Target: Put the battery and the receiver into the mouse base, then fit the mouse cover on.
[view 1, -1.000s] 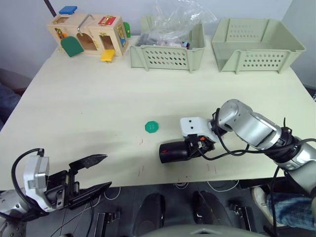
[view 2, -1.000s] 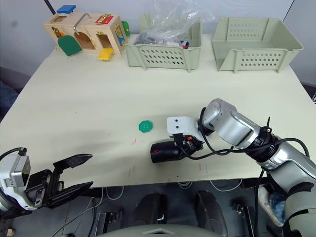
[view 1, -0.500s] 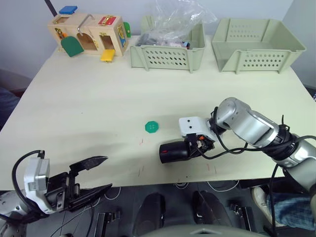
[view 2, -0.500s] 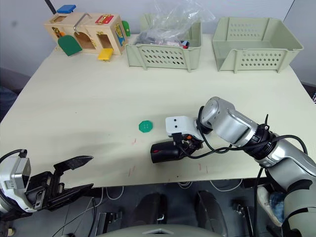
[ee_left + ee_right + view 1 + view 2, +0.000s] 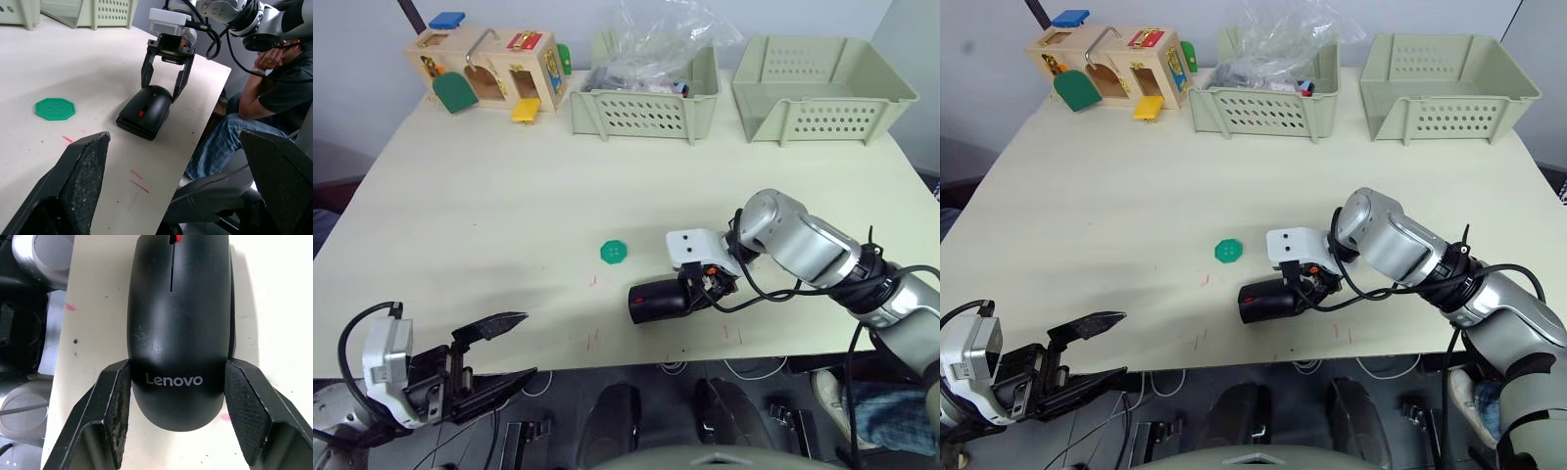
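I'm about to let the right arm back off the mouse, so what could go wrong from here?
The right gripper straddles the mouse, fingers close against both sides; pulling back at an angle could drag or twist it. The mouse lies near the table's front edge, so a nudge forward might push it off. The cover looks seated, but the side seams aren't visible, so it may not be fully clipped. The left gripper hangs open off the table.
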Controlling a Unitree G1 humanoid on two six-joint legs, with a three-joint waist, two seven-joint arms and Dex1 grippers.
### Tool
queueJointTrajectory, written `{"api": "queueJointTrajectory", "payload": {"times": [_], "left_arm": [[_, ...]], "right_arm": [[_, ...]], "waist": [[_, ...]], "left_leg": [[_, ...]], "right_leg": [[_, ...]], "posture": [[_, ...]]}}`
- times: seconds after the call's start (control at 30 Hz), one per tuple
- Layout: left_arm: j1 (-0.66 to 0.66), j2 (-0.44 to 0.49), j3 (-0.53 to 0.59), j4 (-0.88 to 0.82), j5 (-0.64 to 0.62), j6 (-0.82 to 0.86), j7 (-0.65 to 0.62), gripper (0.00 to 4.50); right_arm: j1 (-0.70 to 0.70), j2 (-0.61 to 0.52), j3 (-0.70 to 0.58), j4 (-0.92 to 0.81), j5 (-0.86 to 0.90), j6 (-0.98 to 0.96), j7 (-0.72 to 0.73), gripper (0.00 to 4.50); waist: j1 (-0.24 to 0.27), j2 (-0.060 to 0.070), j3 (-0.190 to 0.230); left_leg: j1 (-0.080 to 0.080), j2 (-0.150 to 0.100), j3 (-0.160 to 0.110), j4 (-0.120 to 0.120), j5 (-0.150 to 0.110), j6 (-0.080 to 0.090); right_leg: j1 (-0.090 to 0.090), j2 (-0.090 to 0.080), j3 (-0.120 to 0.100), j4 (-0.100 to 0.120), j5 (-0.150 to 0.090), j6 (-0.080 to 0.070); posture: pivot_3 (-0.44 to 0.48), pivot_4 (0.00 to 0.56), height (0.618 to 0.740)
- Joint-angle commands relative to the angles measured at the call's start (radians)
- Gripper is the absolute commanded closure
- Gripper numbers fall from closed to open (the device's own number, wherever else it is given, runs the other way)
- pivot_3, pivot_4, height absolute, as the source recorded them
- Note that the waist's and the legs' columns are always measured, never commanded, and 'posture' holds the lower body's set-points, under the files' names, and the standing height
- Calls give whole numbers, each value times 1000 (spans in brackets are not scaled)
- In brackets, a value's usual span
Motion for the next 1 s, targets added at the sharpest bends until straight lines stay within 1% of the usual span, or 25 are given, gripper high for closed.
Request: {"api": "queueJointTrajectory", "payload": {"times": [0.03,0.37,1.0], "left_arm": [[12,-1,4,-23,-3,-13,-10,0],[18,-8,1,-26,0,-15,-9,0],[27,-27,-3,-4,18,-41,-34,0]], "right_arm": [[-25,5,5,3,-14,3,7,2267],[-40,24,14,27,-12,32,31,2267],[-42,44,25,33,-37,11,26,2267]], "waist": [[0,0,0],[-1,0,0],[-4,0,0]], "left_leg": [[0,0,0,0,0,0],[0,0,0,0,0,0],[0,0,0,-1,0,0]], "right_leg": [[0,0,0,0,0,0],[0,0,0,0,0,0],[0,0,0,0,0,-1]], "posture": [[0,150,740],[0,150,740],[0,150,740]]}}
